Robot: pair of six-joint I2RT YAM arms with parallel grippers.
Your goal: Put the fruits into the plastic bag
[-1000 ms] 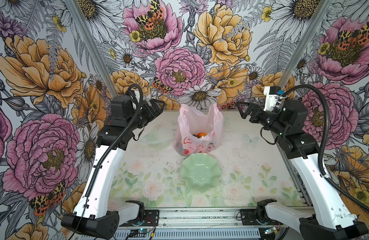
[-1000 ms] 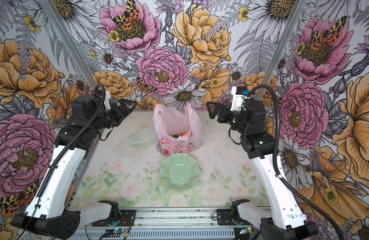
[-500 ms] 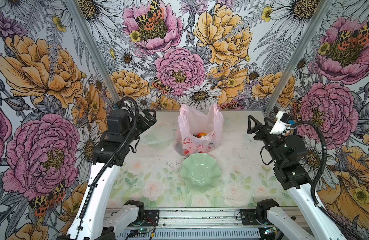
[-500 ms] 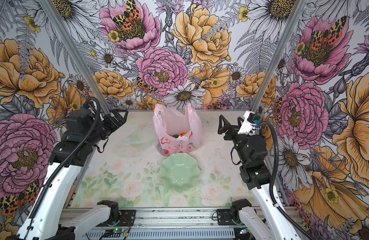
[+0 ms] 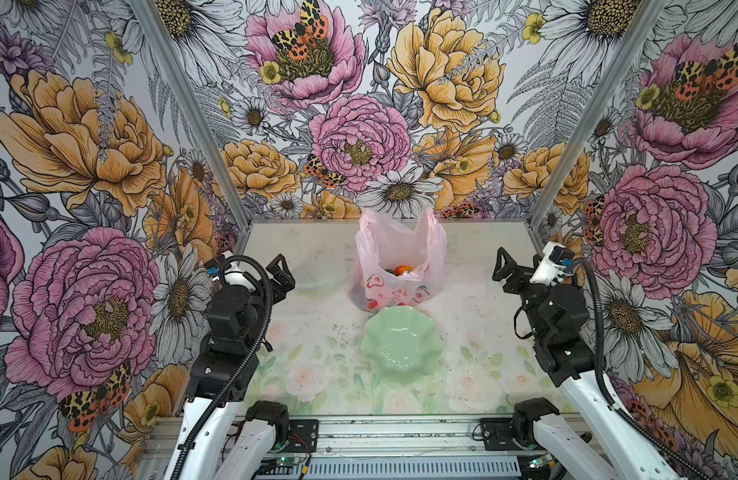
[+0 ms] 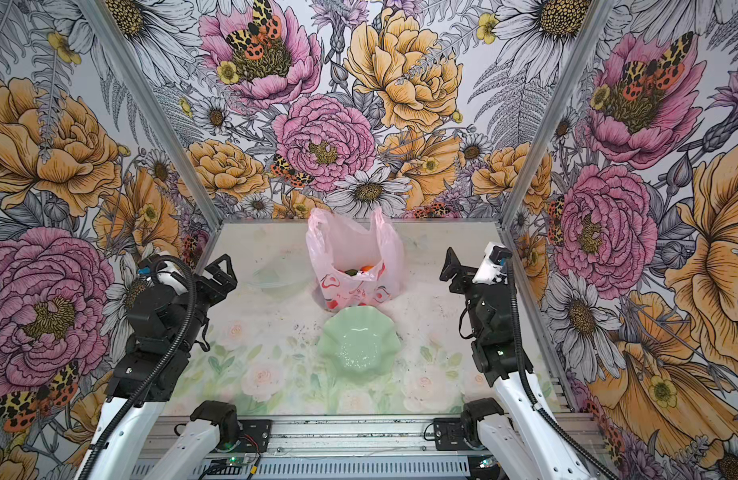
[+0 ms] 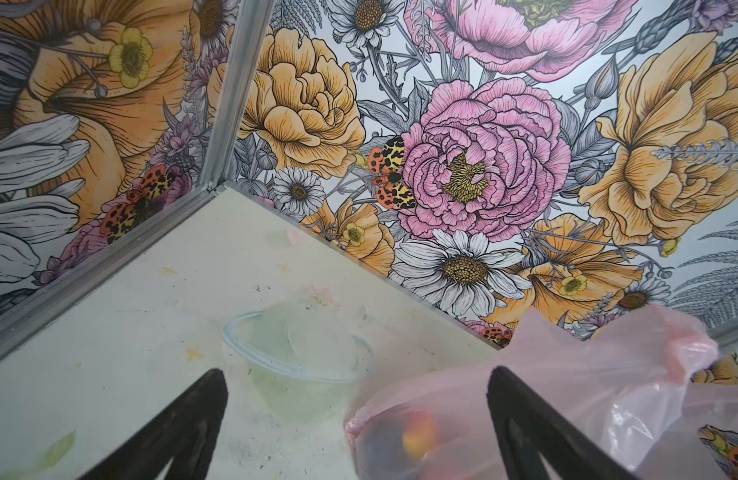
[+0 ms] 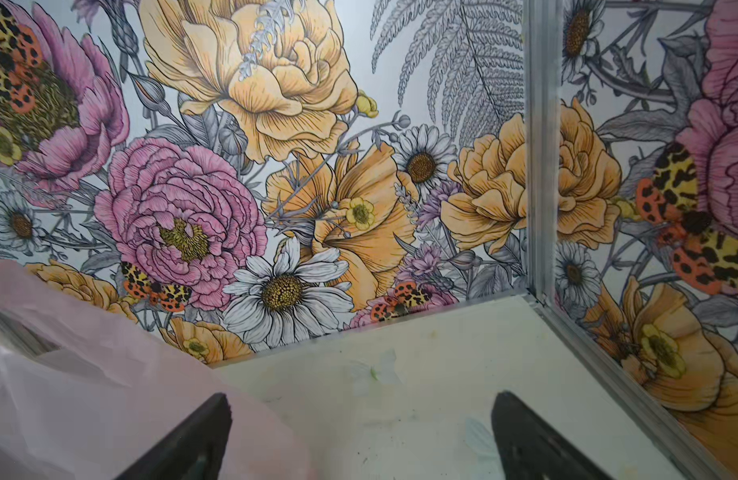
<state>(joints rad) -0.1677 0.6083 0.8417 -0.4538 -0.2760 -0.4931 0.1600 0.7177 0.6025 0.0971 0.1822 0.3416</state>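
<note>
nearest the camera in both top views, the green dish [image 5: 401,345] sits bare on the table [image 5: 317,357], with no fruit in it. a little further back, the left gripper [image 7: 355,374] and the right gripper [image 8: 361,397] hang at either side of the table. both have their jaws spread wide with nothing between them, and neither touches anything. just behind the dish, and seemingly against its far rim, the plastic bag [image 5: 400,249] stands upright with its mouth open. the fruits [image 5: 402,270] lie in its bottom: an orange-red one shows on top and the rest are only dark shapes. a pale green and blue design is printed on the table cover just beside the bag, on the left arm's side. the filling looks finished, so the step in hand seems to be clearing off. done well, each arm moves away from the thin bag without snagging a handle loop or tipping it.
</note>
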